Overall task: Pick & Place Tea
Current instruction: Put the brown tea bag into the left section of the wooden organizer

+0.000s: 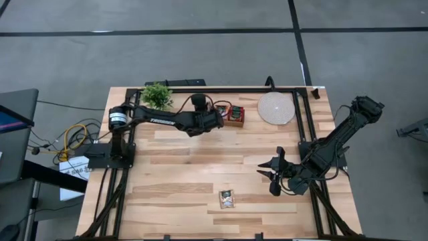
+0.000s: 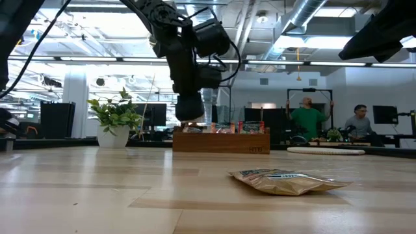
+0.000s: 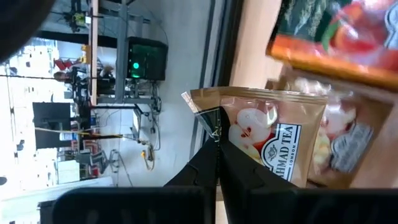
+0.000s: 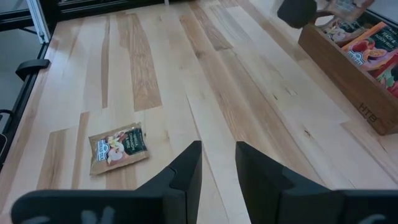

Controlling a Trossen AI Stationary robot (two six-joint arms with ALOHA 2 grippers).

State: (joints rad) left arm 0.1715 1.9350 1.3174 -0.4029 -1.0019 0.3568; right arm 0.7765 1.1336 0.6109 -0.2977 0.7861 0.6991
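Wooden tray [image 1: 233,115] at the table's far edge holds the remaining tea, and the left gripper [image 3: 217,140] hangs over its left end with its fingers pinched shut on the corner of 1 pale tea sachet [image 3: 273,146] printed with fruit. 1 more sachet [image 1: 227,198] lies flat on the table [image 1: 180,174] near the front edge, well apart from the tray. Right gripper [image 1: 273,171] waits raised at the right side, its fingers narrowly parted and holding nothing.
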